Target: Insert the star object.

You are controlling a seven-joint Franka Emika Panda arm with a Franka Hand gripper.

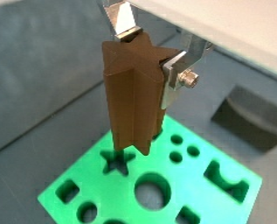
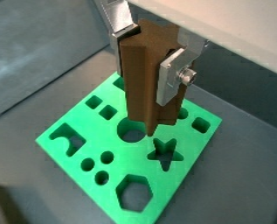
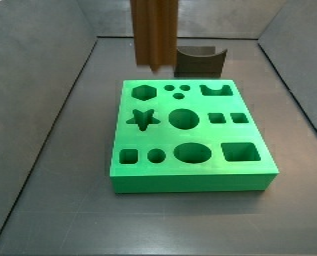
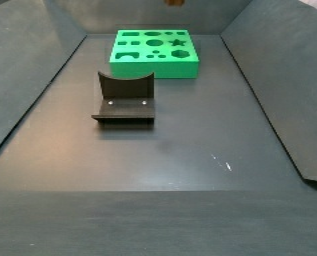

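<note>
My gripper (image 1: 148,47) is shut on the star object (image 1: 134,96), a tall brown ridged peg, and holds it upright by its top end. It shows the same way in the other wrist view, gripper (image 2: 147,49) and peg (image 2: 150,79). The peg hangs above the green block (image 1: 217,206), clear of its surface. The star-shaped hole (image 1: 114,162) lies open below, also seen in a wrist view (image 2: 164,153) and a side view (image 3: 143,120). In a side view the peg (image 3: 154,35) hangs over the block's far edge (image 3: 188,175); the gripper is out of frame there.
The green block (image 4: 154,65) has several other shaped holes. The dark fixture (image 4: 123,97) stands on the floor near the block and shows behind it in a side view (image 3: 198,58). Grey walls enclose the floor.
</note>
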